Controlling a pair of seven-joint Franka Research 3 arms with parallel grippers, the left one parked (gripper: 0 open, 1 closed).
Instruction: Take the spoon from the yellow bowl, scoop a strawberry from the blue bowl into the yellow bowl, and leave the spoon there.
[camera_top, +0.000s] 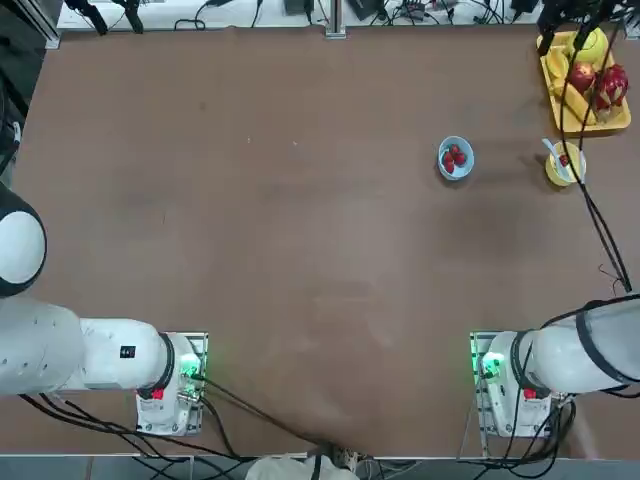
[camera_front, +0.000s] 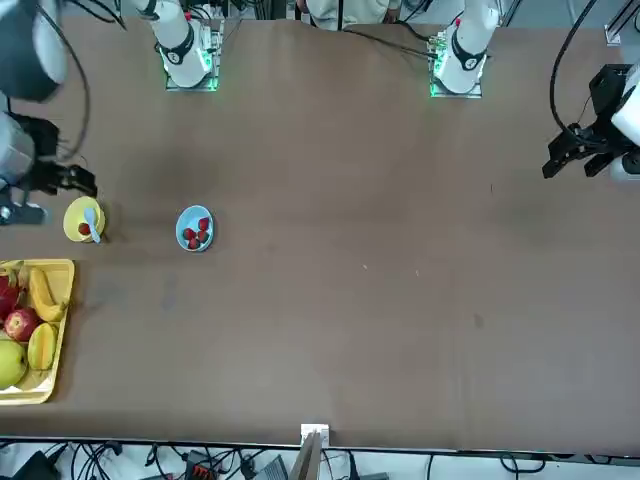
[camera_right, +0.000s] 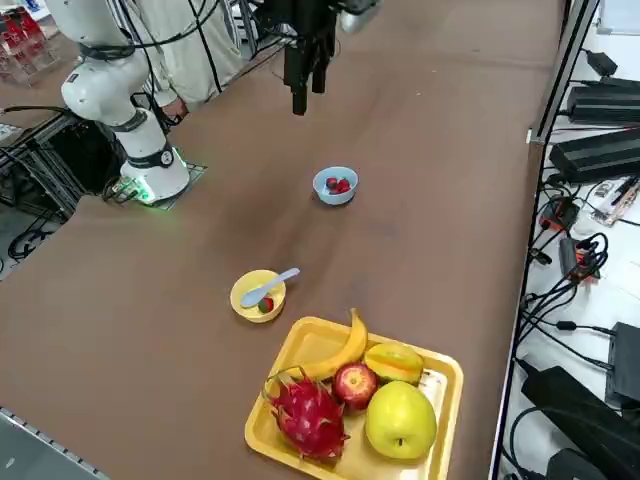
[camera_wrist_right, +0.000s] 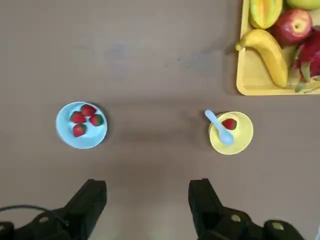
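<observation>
The yellow bowl (camera_wrist_right: 241, 143) stands near the fruit tray. In it lies the pale blue spoon (camera_wrist_right: 219, 128), handle resting on the rim, beside one strawberry (camera_wrist_right: 229, 123). The bowl (camera_right: 243, 296) and spoon (camera_right: 270, 285) show the same way in the right side view. The blue bowl (camera_wrist_right: 66, 134) stands apart from it and holds four strawberries (camera_wrist_right: 86, 118); it also shows in the top view (camera_top: 442, 158). My right gripper (camera_wrist_right: 147, 187) hangs open and empty, high above the table (camera_right: 304, 100). It looks down on the stretch between the two bowls.
A rectangular yellow tray (camera_right: 308, 340) with a banana, apple, dragon fruit and other fruit sits by the table's edge close to the yellow bowl. A cable (camera_top: 600, 235) runs from the right arm across that corner. Brown tabletop spreads out beyond the blue bowl.
</observation>
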